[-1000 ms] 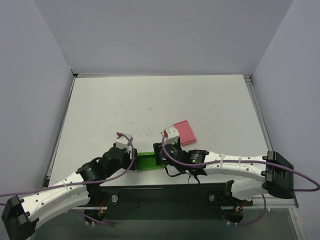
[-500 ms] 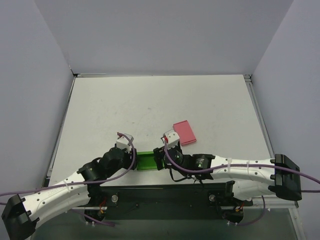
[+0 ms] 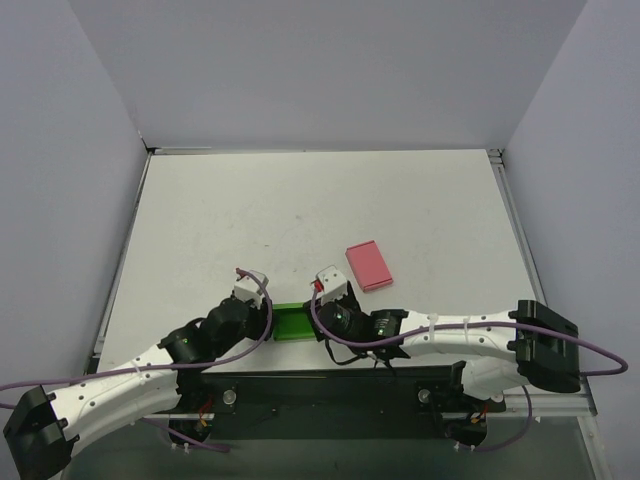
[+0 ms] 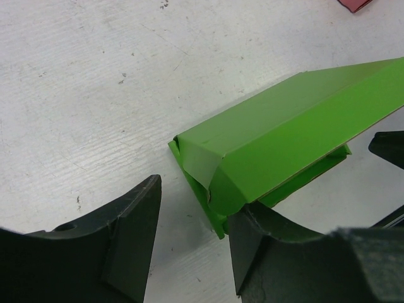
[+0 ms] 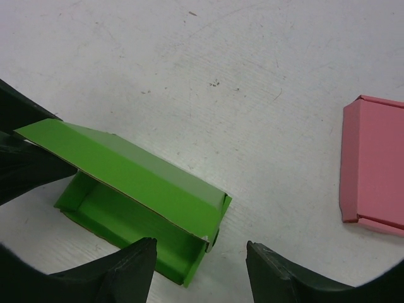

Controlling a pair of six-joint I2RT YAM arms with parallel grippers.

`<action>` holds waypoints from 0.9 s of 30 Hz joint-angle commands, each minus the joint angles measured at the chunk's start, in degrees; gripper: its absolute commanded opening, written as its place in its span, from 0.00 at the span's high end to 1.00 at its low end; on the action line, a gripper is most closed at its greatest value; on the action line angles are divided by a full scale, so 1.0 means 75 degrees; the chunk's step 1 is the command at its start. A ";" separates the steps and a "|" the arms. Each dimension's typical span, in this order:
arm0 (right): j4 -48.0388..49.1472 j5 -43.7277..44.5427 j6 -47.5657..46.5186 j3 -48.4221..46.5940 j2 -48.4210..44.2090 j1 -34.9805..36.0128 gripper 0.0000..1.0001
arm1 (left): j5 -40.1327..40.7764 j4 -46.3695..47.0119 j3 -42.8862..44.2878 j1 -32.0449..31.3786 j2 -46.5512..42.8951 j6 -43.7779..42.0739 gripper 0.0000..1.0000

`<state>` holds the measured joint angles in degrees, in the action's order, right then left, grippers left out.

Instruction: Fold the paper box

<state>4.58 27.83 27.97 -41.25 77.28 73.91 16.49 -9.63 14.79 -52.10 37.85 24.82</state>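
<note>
Paper box lying half-folded between both grippers, left gripper gaping around one end, perhaps touching it, right gripper hanging unclenched at the other end.

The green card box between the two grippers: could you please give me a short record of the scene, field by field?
box: small bright green thin-card box on the white table, between the grippers
lid: tilted over the open tray, not closed
left gripper: open, at the box's left end
right gripper: open, at its other end
other item: flat pink rectangular box, apart, untouched
</note>
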 commanded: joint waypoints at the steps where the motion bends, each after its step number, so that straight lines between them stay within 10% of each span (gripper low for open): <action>1: 0.0244 0.0519 -0.0201 -0.0195 0.0185 -0.0163 0.43 | 0.0308 0.0534 -0.0003 -0.0027 -0.0077 -0.0110 0.45; 27: 0.1147 0.0437 -0.0225 -0.0253 0.1029 -0.0351 0.64 | 0.0567 0.1433 -0.0038 -0.0027 0.0367 -0.0648 0.60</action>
<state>11.46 29.19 25.43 -41.36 84.66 71.64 19.94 -4.73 14.59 -52.10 40.21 22.20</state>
